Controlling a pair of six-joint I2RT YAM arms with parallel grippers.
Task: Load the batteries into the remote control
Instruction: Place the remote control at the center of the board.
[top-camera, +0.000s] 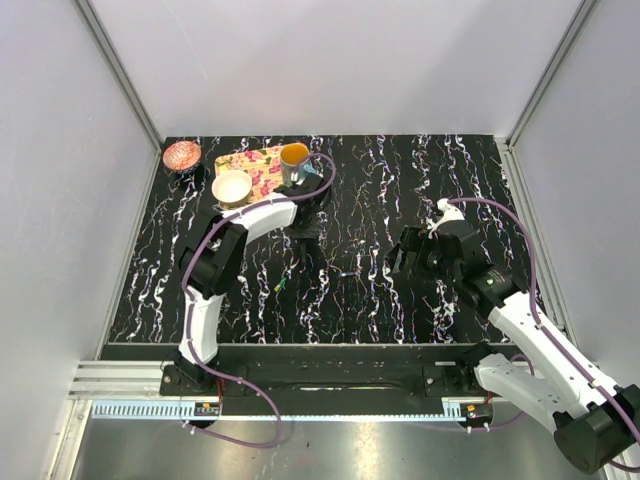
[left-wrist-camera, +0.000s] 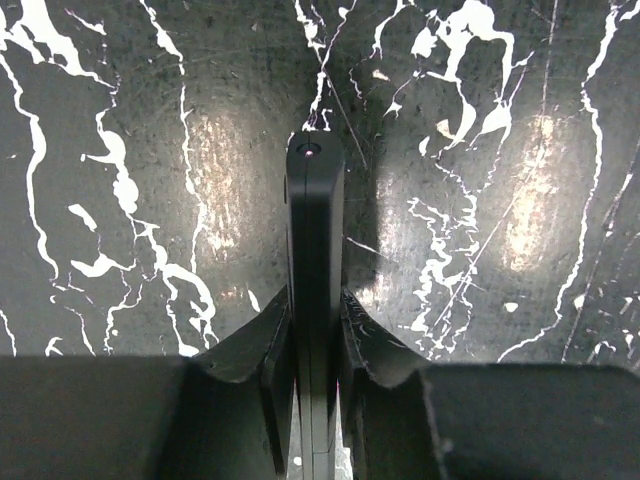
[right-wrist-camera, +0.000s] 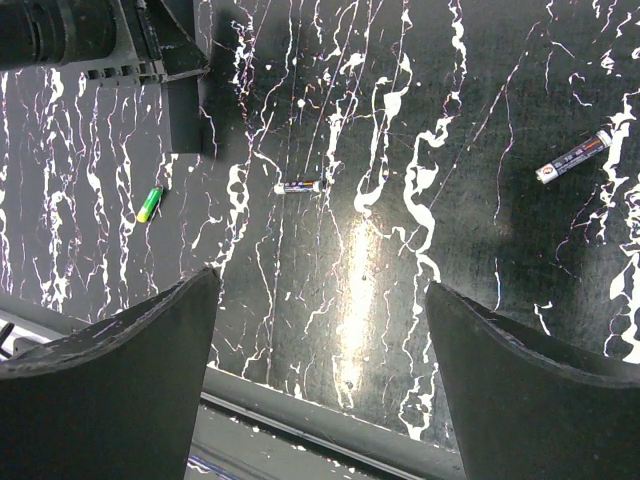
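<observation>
The remote control (left-wrist-camera: 315, 230) is a flat black slab held on its edge above the marble table, and my left gripper (left-wrist-camera: 315, 335) is shut on its near end. The top view places that left gripper (top-camera: 304, 220) left of the table's middle. Three batteries lie loose on the table: a green and orange one (right-wrist-camera: 149, 203), a blue-purple one (right-wrist-camera: 299, 187) and a second blue-purple one (right-wrist-camera: 572, 157). The green battery (top-camera: 282, 285) lies just in front of the left gripper. To the right of centre, my right gripper (right-wrist-camera: 320, 300) hangs open and empty over the table, apart from all three.
A floral yellow tray (top-camera: 262, 172) sits at the back left with a white bowl (top-camera: 231, 186) and an orange mug (top-camera: 294, 157) on it. A pink bowl (top-camera: 182, 155) stands beside it. The table's front edge (right-wrist-camera: 330, 420) runs well in front of the right gripper.
</observation>
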